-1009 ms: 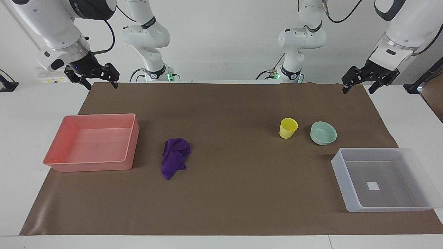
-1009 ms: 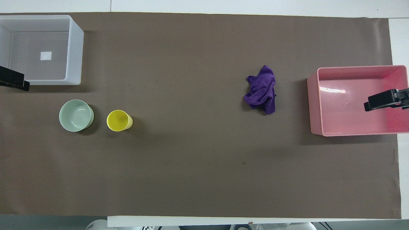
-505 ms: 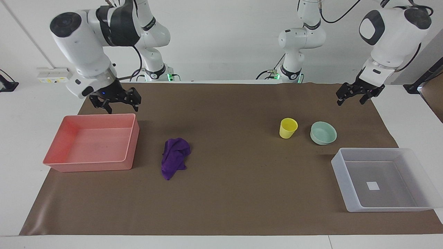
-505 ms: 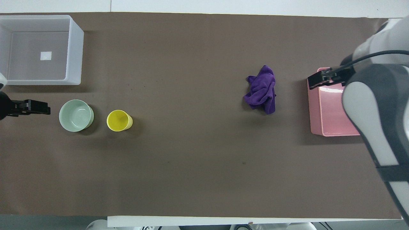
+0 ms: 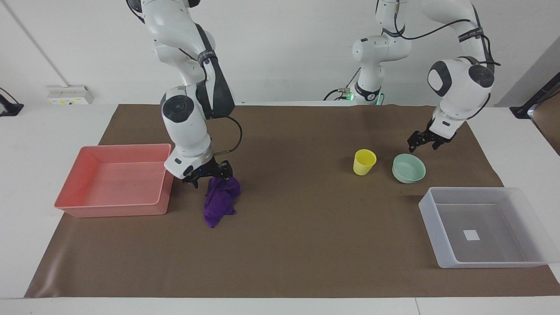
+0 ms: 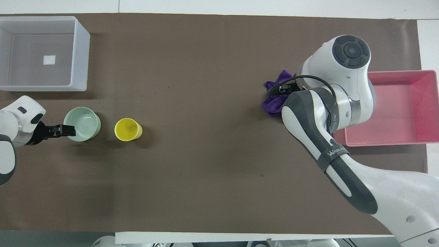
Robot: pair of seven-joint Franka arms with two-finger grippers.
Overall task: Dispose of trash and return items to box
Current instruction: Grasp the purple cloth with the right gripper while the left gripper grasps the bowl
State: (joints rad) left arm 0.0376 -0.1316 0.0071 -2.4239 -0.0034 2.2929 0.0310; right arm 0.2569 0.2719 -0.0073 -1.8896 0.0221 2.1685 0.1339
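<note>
Hovering nearest the robots, left gripper [image 5: 425, 141] over mat beside bowl [image 5: 409, 168], fingers apart and empty; cup [image 5: 364, 162] alongside. Right gripper [image 5: 207, 174], open, above rag's [image 5: 221, 199] middle beside pink tray [image 5: 114, 180]: shallow pinch risks dropping folds. Box [image 5: 483, 227] farthest; bowl's rim may slip.

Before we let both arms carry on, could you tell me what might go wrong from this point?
The right gripper is above the middle of the purple rag, so it may pinch only a fold and drop it short of the pink tray. The left gripper hangs by the rim of the mint bowl; a low approach could push the bowl into the yellow cup beside it.
</note>
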